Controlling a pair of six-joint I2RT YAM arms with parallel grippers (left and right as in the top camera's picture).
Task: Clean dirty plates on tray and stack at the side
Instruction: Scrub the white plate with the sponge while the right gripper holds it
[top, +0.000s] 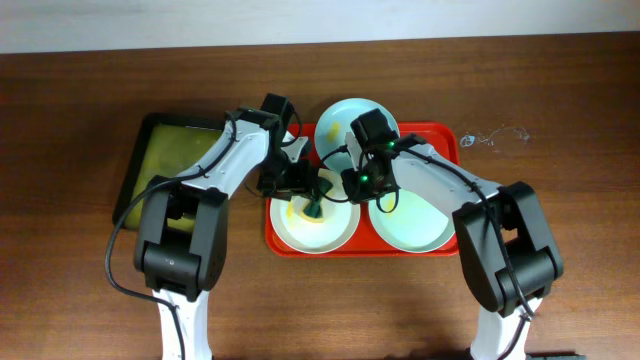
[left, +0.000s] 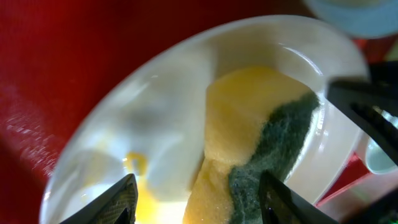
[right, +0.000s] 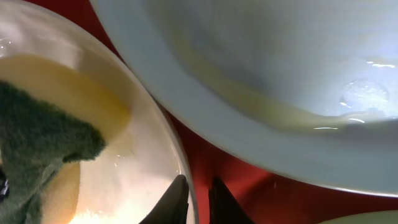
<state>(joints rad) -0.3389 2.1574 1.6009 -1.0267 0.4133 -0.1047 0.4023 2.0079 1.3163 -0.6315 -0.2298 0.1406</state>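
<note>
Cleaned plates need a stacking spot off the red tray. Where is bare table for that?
Bare wood: far right past the right arm, nearer than the clear object, and in front of the red tray. Crowded: the tray, filled by three plates, the left gripper open over the sponge and the right gripper on the white plate; the olive tray sits left.

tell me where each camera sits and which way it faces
overhead: fixed above the table, facing straight down on the red tray; left arm and right arm show.
left wrist: on the left arm, facing into the white plate; left gripper is open over the sponge.
right wrist: on the right arm, over the pale blue plate; right gripper pinches the white plate's rim.
shared: both wrist views show white plate and sponge.
</note>
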